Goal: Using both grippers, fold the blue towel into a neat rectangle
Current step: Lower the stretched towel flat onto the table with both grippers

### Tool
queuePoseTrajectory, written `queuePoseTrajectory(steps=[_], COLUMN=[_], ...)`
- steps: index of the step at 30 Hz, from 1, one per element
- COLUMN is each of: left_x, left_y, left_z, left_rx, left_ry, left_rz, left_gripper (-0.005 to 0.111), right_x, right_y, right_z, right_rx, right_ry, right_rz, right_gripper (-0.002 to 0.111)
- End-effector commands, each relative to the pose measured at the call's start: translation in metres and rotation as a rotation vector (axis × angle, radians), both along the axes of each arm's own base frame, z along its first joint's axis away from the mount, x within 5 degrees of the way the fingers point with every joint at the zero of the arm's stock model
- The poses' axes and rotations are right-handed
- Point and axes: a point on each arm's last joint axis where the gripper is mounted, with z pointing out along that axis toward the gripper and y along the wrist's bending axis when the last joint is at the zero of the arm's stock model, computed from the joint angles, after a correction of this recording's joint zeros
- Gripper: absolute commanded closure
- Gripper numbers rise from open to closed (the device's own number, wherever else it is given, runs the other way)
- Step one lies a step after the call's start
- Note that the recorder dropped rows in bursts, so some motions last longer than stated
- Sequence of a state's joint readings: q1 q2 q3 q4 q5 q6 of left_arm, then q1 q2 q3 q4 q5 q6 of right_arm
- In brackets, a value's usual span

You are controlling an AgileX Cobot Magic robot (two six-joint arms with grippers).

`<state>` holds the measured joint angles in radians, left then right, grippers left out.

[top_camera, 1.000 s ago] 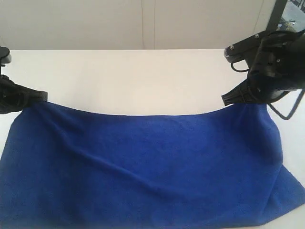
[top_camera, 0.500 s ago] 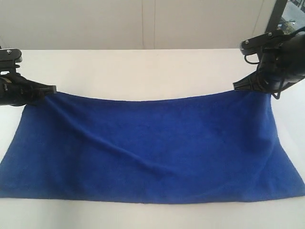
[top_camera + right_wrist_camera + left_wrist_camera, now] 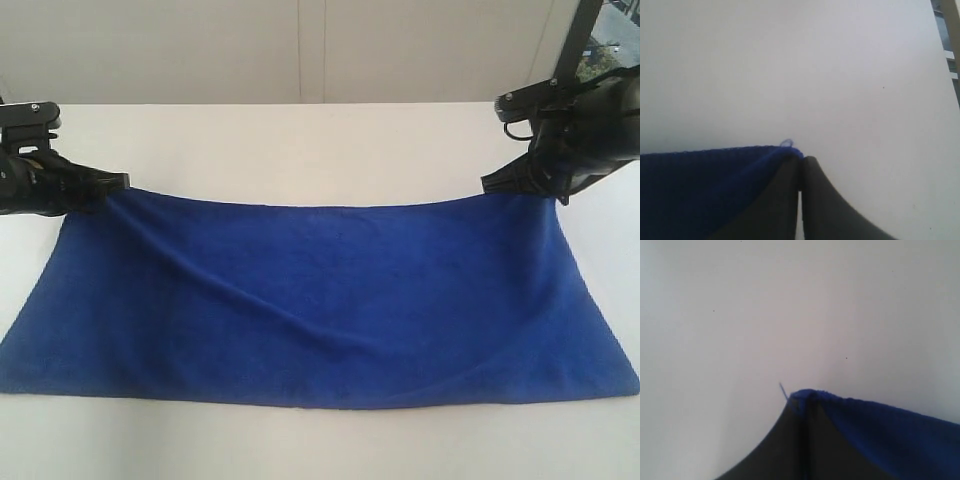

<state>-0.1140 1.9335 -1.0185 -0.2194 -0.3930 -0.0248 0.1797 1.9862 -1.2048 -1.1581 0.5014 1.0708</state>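
Exterior: blue towel [image 3: 320,300] lies spread flat on the white table [image 3: 300,140], long axis running side to side, with a few shallow diagonal creases. The left gripper [image 3: 115,183] is at the towel's far-left corner and the right gripper [image 3: 492,186] at its far-right corner, both low to the table. The far edge sags slightly toward the towel's middle, so it is held taut between the two pinch points but not stretched hard. The near edge rests free on the table. My read is that the grippers are laying the towel out flat and are about to let go of both far corners, with the folding not yet started.

Left wrist: the left gripper [image 3: 802,402] jaws are closed on the cloth, which holds them slightly apart. The towel [image 3: 900,435] corner is caught right at the tips. A loose thread [image 3: 782,389] sticks out from that corner. The bite is shallow, just the corner, so there is a slip risk if the lowering is jerky.

Right wrist: the right gripper [image 3: 801,161] jaws are closed tight, only a hairline seam between them. The towel [image 3: 700,185] corner is nipped at the tips, and a small thread loop [image 3: 786,143] pokes out at the corner. It is the same shallow bite as on the left, so the grips are symmetric, which is good for keeping the edges square.
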Motion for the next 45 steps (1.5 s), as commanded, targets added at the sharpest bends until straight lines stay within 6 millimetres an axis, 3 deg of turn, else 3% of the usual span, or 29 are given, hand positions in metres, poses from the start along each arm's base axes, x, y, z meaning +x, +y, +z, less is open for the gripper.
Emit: queuePoseTrajectory(steps=[1, 5, 8, 11, 15, 19, 22, 25, 33, 40, 45], left_x=[0.001, 0.001, 0.001, 0.001, 0.002, 0.000, -0.004, -0.011, -0.040, -0.056, -0.062], left_y=[0.001, 0.001, 0.001, 0.001, 0.006, 0.012, 0.013, 0.011, 0.004, 0.001, 0.001], left_z=[0.001, 0.001, 0.001, 0.001, 0.001, 0.009, 0.022, 0.033, 0.048, 0.040, 0.037], left_rx=[-0.017, -0.011, -0.011, -0.011, -0.011, -0.016, -0.027, -0.032, -0.016, -0.024, 0.012], left_ry=[-0.001, -0.001, -0.001, -0.003, -0.003, -0.005, 0.001, 0.042, 0.277, 0.473, 0.541], left_rz=[0.016, 0.012, 0.012, 0.014, 0.026, 0.038, 0.032, 0.006, -0.123, -0.190, -0.256], left_gripper=[0.106, 0.085, 0.061, 0.045, 0.041, 0.041, 0.042, 0.054, 0.104, 0.107, 0.107], right_x=[0.003, 0.003, 0.003, 0.003, 0.001, -0.005, -0.010, -0.017, -0.031, -0.021, -0.002], right_y=[-0.004, -0.004, -0.004, -0.004, -0.007, -0.013, -0.016, -0.014, 0.000, 0.009, 0.003], right_z=[-0.001, -0.001, -0.001, -0.001, 0.002, 0.017, 0.031, 0.044, 0.043, 0.036, 0.014], right_rx=[-0.001, -0.001, -0.001, -0.001, -0.011, -0.039, -0.043, -0.014, 0.113, 0.190, 0.284], right_ry=[-0.005, -0.005, -0.005, -0.005, -0.002, -0.012, -0.023, 0.005, 0.190, 0.232, 0.283], right_rz=[-0.007, -0.007, -0.007, -0.007, -0.038, -0.105, -0.145, -0.128, -0.010, 0.041, 0.020], right_gripper=[0.108, 0.103, 0.087, 0.073, 0.062, 0.061, 0.061, 0.063, 0.108, 0.108, 0.108])
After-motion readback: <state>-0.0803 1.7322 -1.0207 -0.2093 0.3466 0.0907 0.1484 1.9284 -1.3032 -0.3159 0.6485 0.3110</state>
